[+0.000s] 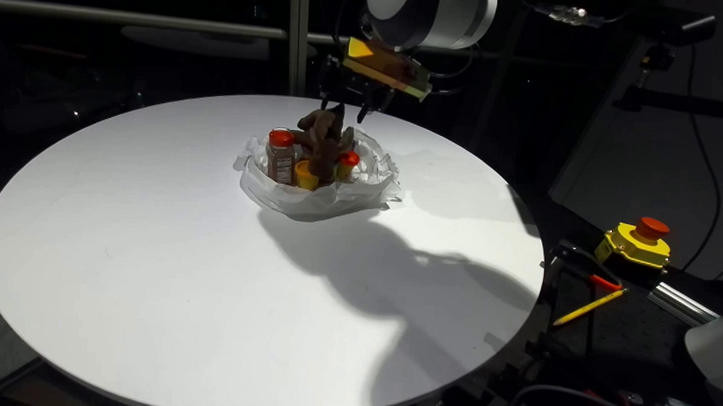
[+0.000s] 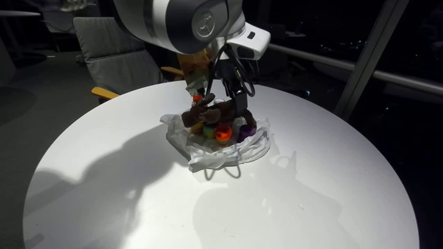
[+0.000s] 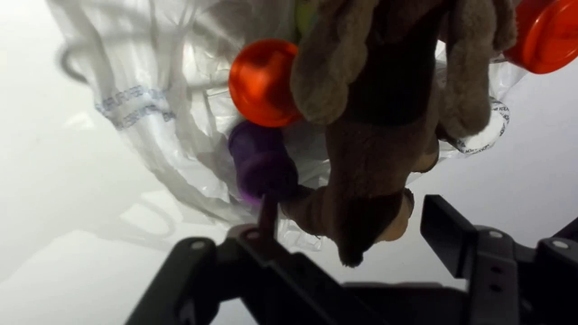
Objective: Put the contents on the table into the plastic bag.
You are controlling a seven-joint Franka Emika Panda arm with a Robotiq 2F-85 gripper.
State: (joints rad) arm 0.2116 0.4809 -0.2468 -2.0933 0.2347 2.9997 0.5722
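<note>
The white plastic bag [image 1: 313, 207] lies spread on the round table; it also shows in an exterior view [image 2: 211, 162] and the wrist view [image 3: 149, 104]. A brown plush toy [image 1: 325, 144] lies on top of the things in it and also shows in the wrist view [image 3: 375, 158]. Around it stand a red-lidded jar [image 1: 281, 161], a yellow tub [image 1: 306, 176], an orange-lidded tub [image 2: 223, 135] and a purple tub [image 2: 246, 133]. My gripper [image 3: 354, 216] is open just above the bag. The toy's dark pointed end appears between the fingers; contact cannot be told.
The white round table [image 1: 154, 292] carries the bag near its far edge in an exterior view. A grey chair [image 2: 110, 60] stands by the table. A yellow stop box with red button [image 1: 636, 244] and a pencil [image 1: 589, 307] lie on a dark surface beside the table.
</note>
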